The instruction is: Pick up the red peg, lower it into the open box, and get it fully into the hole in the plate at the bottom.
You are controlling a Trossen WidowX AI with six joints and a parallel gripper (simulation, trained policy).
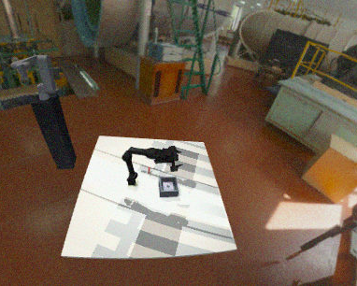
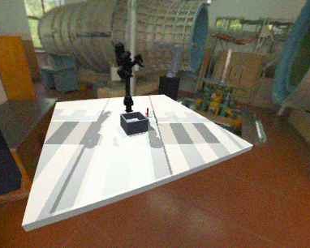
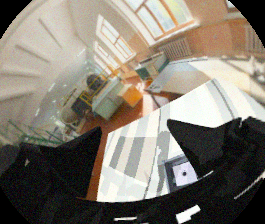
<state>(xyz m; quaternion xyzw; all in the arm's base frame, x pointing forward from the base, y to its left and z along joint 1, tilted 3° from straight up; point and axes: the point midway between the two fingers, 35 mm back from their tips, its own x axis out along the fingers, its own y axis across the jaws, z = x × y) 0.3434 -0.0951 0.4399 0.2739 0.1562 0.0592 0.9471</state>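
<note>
The red peg point(image 1: 149, 170) point(image 2: 148, 112) stands upright on the white table, outside the box and beside it. It does not show in the wrist view. The open dark box point(image 1: 168, 194) point(image 2: 135, 129) point(image 3: 170, 175) stands on the table near the arm. The pale plate point(image 1: 166, 185) point(image 3: 180, 169) lies at its bottom, with a dark hole visible in the wrist view and no peg in it. My gripper point(image 1: 179, 158) point(image 2: 142, 61) point(image 3: 135, 126) is open and empty, high above the table, well above both peg and box. Its fingers stand wide apart in the wrist view.
The white table point(image 1: 97, 187) point(image 2: 123, 170) carries the arm's base point(image 1: 132, 180) point(image 2: 128, 108), which stands near the box and the peg. Shadows and grey patches cross the table top. A dark pillar point(image 1: 55, 133) stands beyond the table's edge.
</note>
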